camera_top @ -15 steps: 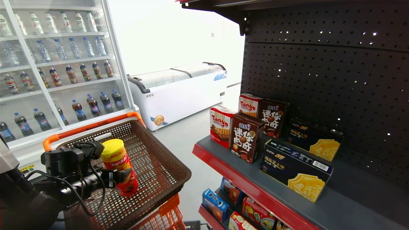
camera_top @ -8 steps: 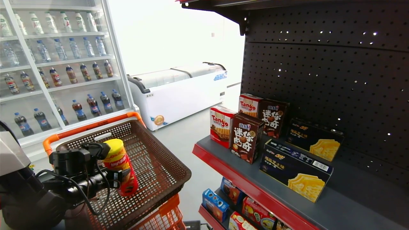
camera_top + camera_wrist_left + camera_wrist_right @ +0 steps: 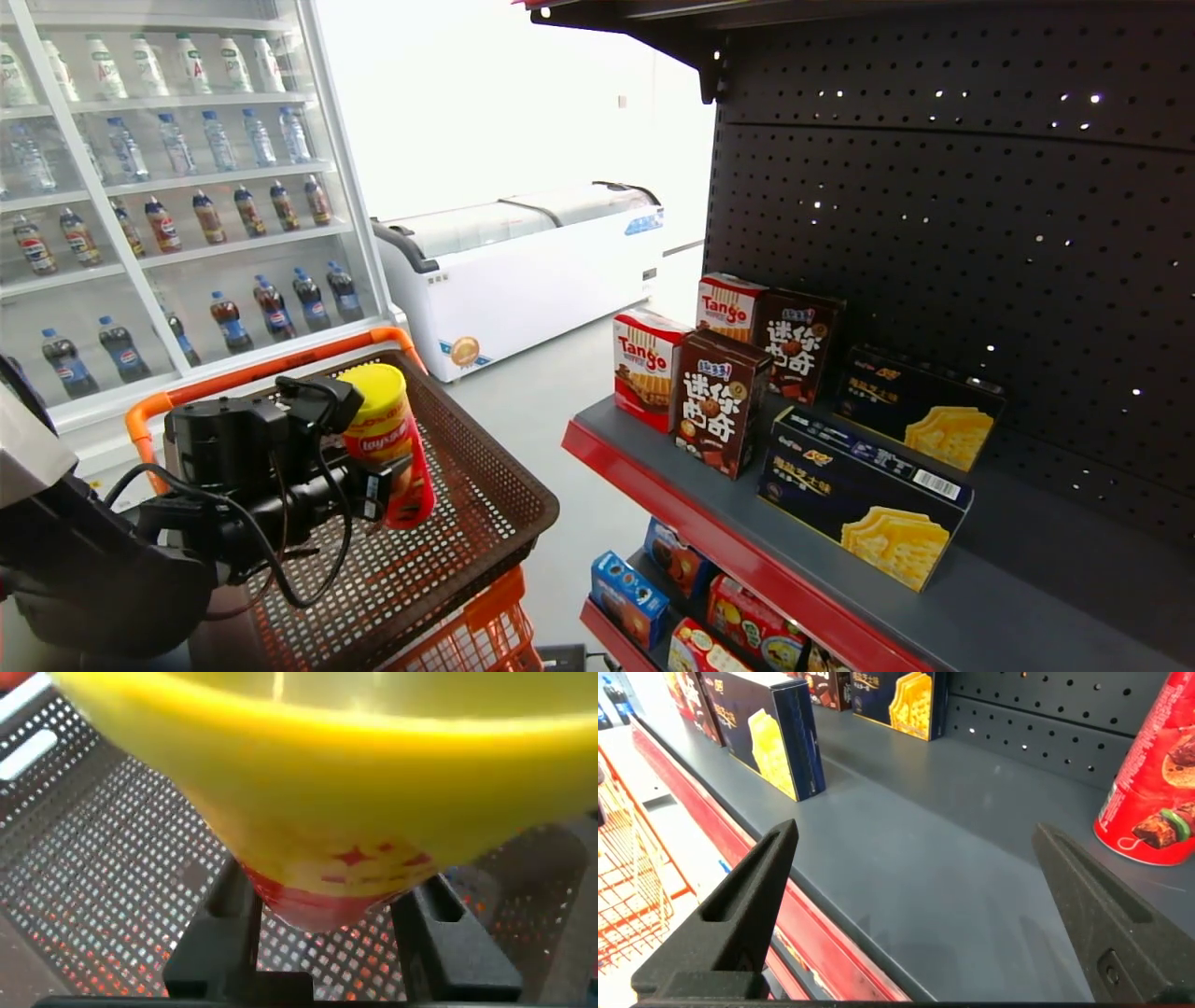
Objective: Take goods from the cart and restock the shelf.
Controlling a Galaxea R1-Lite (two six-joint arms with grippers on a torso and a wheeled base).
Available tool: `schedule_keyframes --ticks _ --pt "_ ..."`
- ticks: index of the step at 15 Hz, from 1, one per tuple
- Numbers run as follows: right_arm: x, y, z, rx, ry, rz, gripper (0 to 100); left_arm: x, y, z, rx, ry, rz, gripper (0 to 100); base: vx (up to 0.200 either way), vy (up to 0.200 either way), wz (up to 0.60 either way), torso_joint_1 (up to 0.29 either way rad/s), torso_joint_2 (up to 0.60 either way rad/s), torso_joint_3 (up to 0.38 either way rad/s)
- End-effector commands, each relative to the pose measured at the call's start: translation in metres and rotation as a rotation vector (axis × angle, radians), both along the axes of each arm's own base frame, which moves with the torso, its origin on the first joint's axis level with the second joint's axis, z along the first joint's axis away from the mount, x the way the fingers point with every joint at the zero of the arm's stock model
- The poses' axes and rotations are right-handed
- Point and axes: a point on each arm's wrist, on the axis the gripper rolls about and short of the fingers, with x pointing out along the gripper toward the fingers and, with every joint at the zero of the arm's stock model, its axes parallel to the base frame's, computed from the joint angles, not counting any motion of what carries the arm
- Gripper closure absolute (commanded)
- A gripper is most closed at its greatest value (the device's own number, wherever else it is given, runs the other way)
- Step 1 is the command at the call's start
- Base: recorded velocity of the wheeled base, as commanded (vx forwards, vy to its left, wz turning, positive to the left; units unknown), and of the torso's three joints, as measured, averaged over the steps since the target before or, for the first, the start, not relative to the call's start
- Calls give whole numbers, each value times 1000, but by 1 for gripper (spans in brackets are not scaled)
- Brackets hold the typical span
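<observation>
Shop aisle, fridge (image 3: 187,233) behind. Left gripper (image 3: 364,457) fingers clamped on the yellow-lidded can (image 3: 392,429), held near upright above the cart basket (image 3: 504,485). Right gripper (image 3: 915,835) fingers wide apart over the bare shelf (image 3: 952,859), second can (image 3: 1158,775) standing near, boxes (image 3: 780,733) along the front edge.

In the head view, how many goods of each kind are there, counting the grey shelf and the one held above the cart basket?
Red-and-white boxes: 2
Brown boxes: 2
Dark blue boxes: 2
Yellow-lidded canister: 1
Total: 7
</observation>
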Motion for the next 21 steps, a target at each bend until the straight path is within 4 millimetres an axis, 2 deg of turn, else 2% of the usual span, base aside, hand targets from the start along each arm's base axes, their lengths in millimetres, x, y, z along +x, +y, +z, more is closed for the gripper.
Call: schedule_keyframes --ticks 1,4,6,10,14,16,19,21 --pt "0 0 0 0 1 0 0 4 -9 28 2 -72 -33 100 0 0 0 0 0 0" --pt "0 0 0 0 1 0 0 12 -17 58 1 -119 -52 100 0 0 0 0 0 0" --pt "0 0 0 0 1 0 0 7 -29 66 -6 -95 -96 100 0 0 0 0 0 0" --pt "0 0 0 0 1 0 0 -17 -43 96 -30 -69 -156 100 0 0 0 0 0 0" --pt "0 0 0 0 1 0 0 -35 -49 113 -47 -62 -239 100 0 0 0 0 0 0" --pt "0 0 0 0 1 0 0 -54 -54 131 -111 -7 -298 100 0 0 0 0 0 0" --pt "0 0 0 0 1 0 0 -78 -51 151 -173 16 -389 100 0 0 0 0 0 0" --pt "0 0 0 0 1 0 0 -94 -48 155 -187 48 -431 100 0 0 0 0 0 0"
